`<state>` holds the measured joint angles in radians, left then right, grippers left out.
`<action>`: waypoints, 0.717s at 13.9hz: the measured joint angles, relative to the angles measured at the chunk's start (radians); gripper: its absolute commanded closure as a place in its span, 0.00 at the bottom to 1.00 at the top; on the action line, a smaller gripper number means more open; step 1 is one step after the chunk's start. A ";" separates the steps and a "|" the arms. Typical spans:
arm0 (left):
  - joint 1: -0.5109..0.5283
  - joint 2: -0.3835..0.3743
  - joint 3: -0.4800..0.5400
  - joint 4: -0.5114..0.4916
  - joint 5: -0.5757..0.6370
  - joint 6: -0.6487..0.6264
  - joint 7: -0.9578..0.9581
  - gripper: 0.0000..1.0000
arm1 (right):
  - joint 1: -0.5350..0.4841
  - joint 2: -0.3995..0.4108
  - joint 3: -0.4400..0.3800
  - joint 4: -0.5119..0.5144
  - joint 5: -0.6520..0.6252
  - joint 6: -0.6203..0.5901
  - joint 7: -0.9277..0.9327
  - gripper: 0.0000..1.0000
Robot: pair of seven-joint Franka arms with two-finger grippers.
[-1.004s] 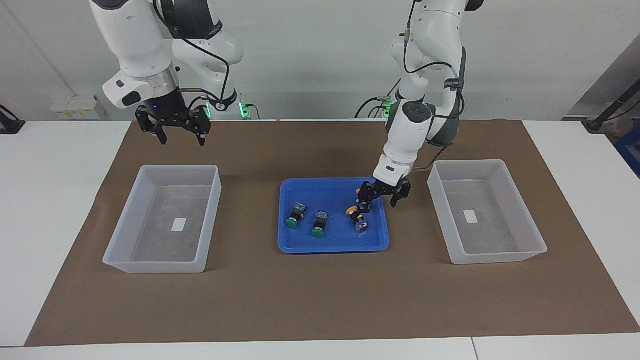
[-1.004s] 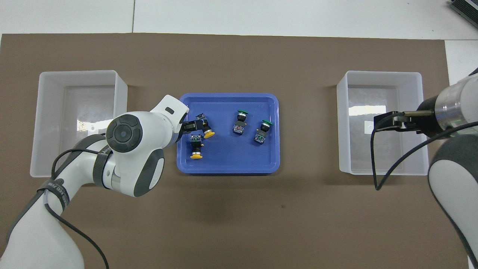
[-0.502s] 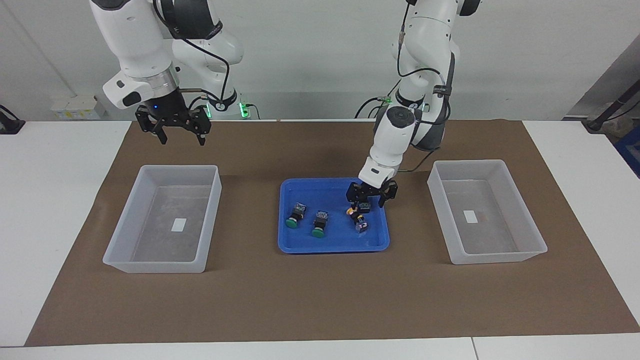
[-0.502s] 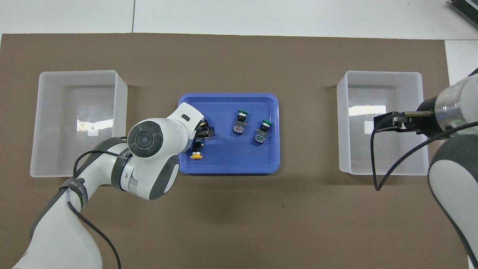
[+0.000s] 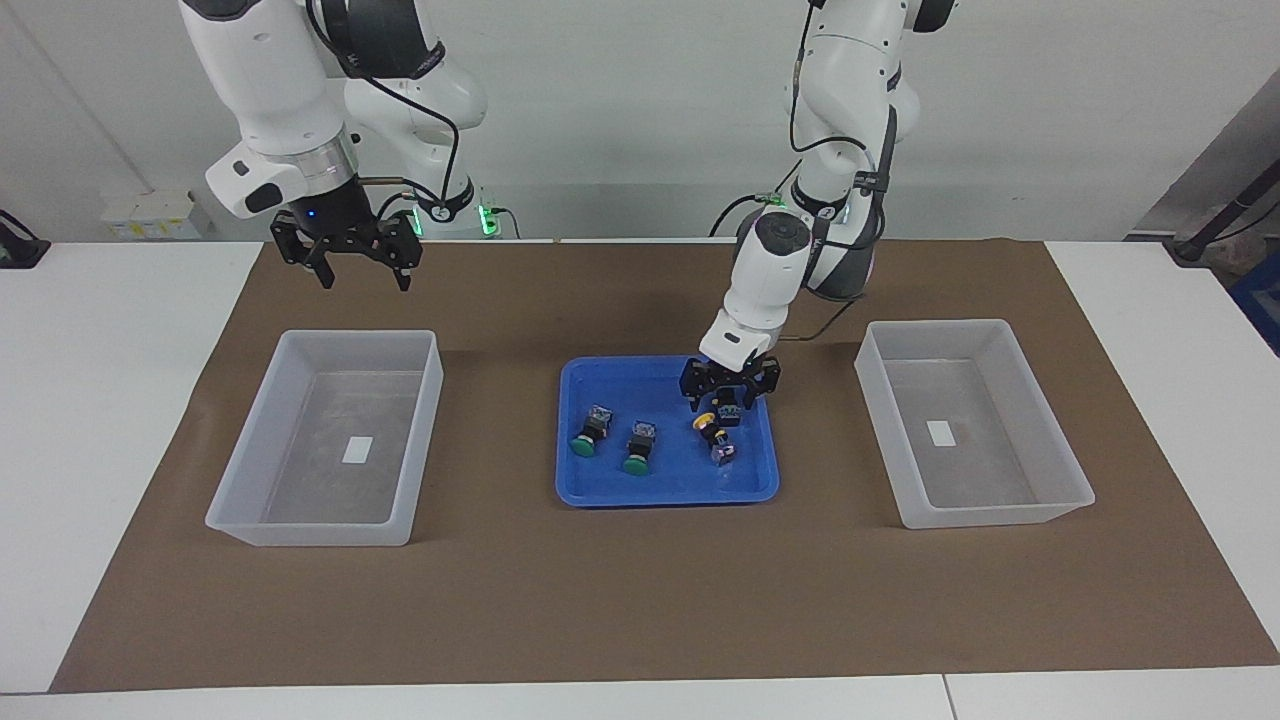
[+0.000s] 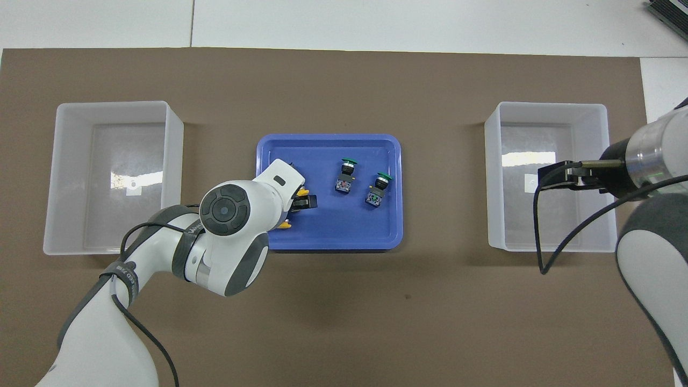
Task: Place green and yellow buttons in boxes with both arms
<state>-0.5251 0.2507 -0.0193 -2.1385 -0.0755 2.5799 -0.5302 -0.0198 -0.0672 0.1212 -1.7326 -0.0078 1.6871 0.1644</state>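
Two green buttons (image 5: pixel 588 432) (image 5: pixel 638 448) lie in the blue tray (image 5: pixel 660 395), also seen from overhead as green buttons (image 6: pixel 346 174) (image 6: pixel 379 189). One yellow button (image 5: pixel 712 428) lies in the tray toward the left arm's end. The other yellow button (image 5: pixel 730 410) sits just below my left gripper (image 5: pixel 729 398), whose open fingers stand either side of it; I cannot tell if they touch it. Overhead, the left wrist hides most of both. My right gripper (image 5: pixel 350 262) waits open, raised by the box (image 5: pixel 330 345) at its end. The other box (image 5: pixel 975 335) holds no button.
A brown mat (image 5: pixel 640 600) covers the table's middle, and the tray and both boxes stand on it. Each box has a small white label (image 5: pixel 357 449) on its floor. White tabletop (image 5: pixel 100 400) lies around the mat.
My left gripper has moved along the tray toward the right arm's end and now stands over a yellow button. The right arm has not moved.
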 measured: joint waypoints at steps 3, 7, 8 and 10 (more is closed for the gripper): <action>-0.005 0.000 0.000 -0.014 0.001 0.000 0.000 0.51 | 0.000 0.000 0.000 0.000 0.000 0.000 0.000 0.00; -0.006 0.000 0.001 -0.017 0.002 0.000 0.000 1.00 | 0.000 0.000 0.000 0.000 0.000 0.001 0.000 0.00; -0.006 0.000 0.001 -0.017 0.002 0.000 0.000 1.00 | 0.000 0.000 0.000 0.000 0.000 0.007 0.000 0.00; -0.006 0.000 0.001 -0.017 0.002 0.000 0.000 1.00 | 0.001 0.000 0.000 -0.005 0.000 0.037 0.004 0.00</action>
<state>-0.5309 0.2507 -0.0187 -2.1552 -0.0738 2.5799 -0.5300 -0.0189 -0.0670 0.1211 -1.7381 -0.0076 1.7237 0.1681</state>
